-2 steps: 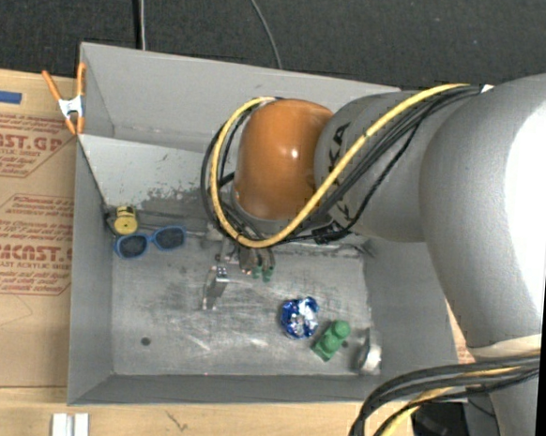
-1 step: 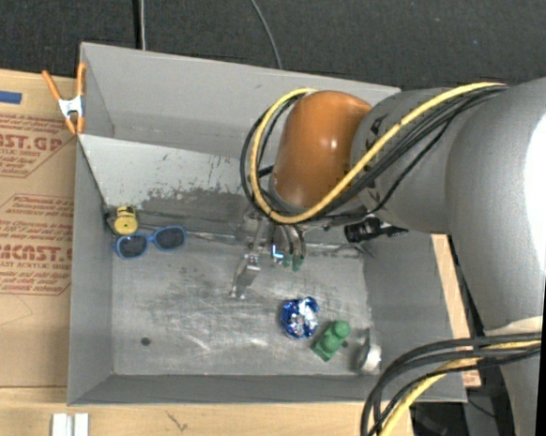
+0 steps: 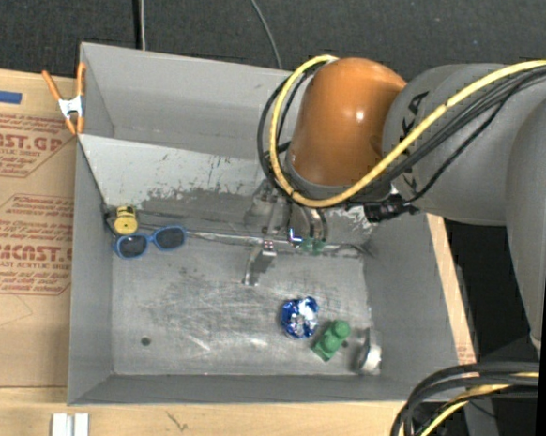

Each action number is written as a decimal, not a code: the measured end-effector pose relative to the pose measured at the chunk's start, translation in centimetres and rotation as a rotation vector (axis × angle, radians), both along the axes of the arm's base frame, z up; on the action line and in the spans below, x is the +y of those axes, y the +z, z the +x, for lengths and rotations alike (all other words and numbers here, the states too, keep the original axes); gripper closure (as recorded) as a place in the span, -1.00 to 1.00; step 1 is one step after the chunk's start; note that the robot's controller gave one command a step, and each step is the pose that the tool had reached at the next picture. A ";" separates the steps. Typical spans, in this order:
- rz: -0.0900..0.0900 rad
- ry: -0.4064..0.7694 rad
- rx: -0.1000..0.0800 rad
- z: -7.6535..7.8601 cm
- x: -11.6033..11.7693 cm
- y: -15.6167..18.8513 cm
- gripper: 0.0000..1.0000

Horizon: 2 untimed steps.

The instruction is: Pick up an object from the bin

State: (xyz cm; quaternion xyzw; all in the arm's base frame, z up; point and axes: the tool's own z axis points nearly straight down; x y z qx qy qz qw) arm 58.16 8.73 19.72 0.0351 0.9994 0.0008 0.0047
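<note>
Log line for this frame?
pincer: mid-bin | nearest: shiny blue-white ball, green plastic block | blue sunglasses: bin left | held: nothing visible

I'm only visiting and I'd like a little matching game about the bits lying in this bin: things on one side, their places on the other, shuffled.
Things
1. blue sunglasses
2. green block
3. blue-and-white ball
4. small yellow thing

Places
a. rightmost of these four, toward the front right of the bin
b. tight against the left wall
c. just left of the block
d. left part of the floor, right beside the yellow thing

Pairs: 1-d, 2-a, 3-c, 4-b.
</note>
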 end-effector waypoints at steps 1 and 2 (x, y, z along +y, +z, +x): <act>0.000 0.005 0.016 -6.5 3.1 -3.7 -1.00; -0.003 0.066 0.014 -6.4 -3.2 -8.5 -1.00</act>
